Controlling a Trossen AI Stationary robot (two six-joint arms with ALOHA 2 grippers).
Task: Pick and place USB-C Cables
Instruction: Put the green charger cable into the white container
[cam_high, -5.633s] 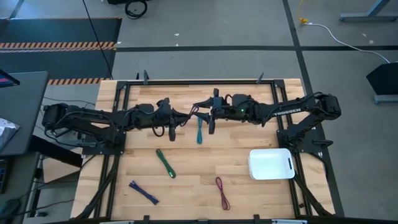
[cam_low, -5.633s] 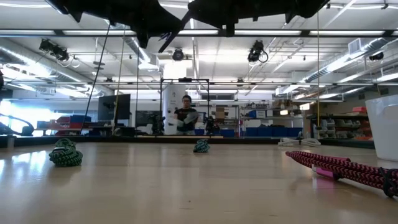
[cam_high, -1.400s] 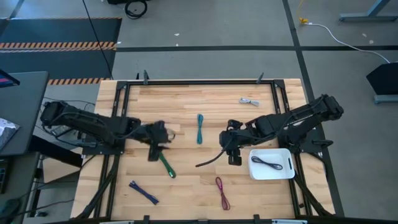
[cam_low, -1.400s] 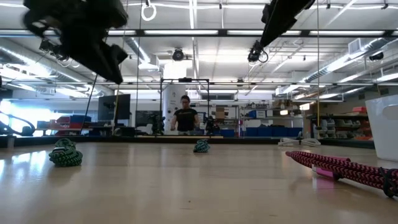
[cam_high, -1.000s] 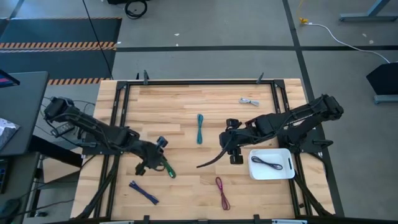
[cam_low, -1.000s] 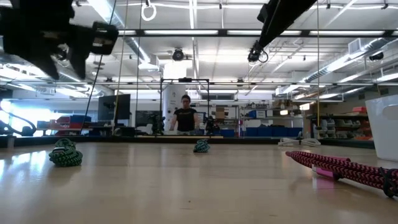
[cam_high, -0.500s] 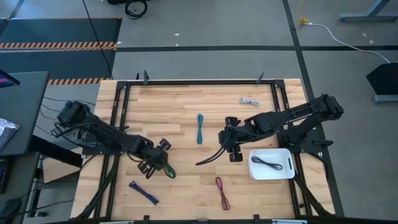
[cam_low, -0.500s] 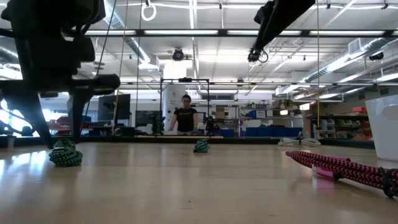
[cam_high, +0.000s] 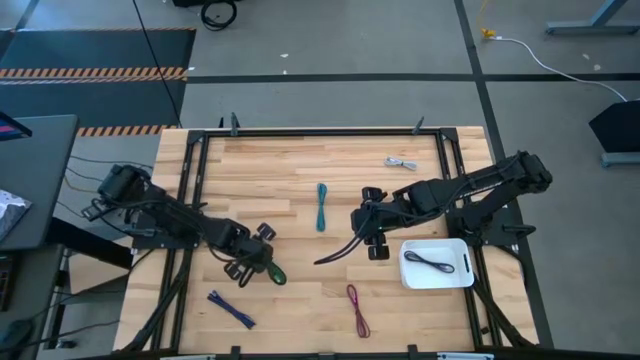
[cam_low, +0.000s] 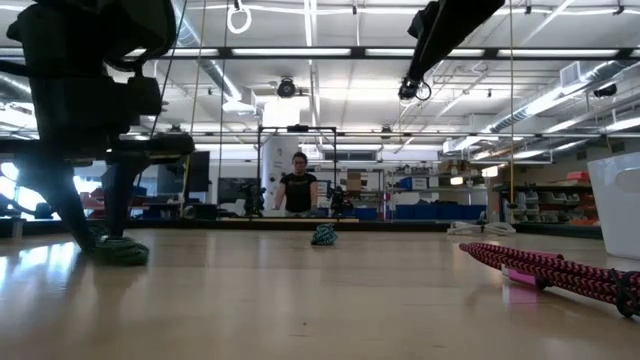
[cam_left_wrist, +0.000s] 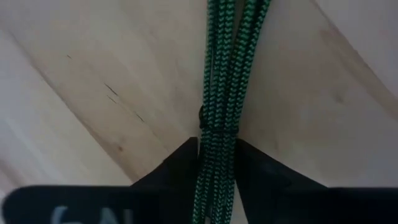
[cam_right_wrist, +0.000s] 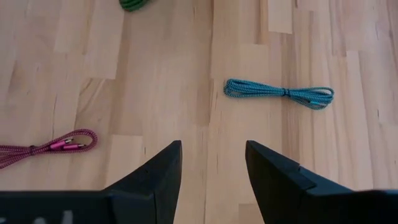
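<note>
The green cable lies on the wooden table toward its left front part, a folded bundle of braided strands bound by a thin dark tie near the middle. The left gripper is down on it, one finger on each side of the bundle and close against it in the left wrist view; whether they actually pinch it I cannot tell. In the low view the dark gripper stands right over the bundle and hides most of it.

The teal cable lies straight near the table's middle, well apart from the green one. The blue cable is near the front left edge, the maroon cable near the front centre, and the pale grey cable toward the back right. A dark cable rests inside the white tray at the right.

The right gripper hangs above the table between the teal cable and the tray, its fingers spread with nothing between them.
</note>
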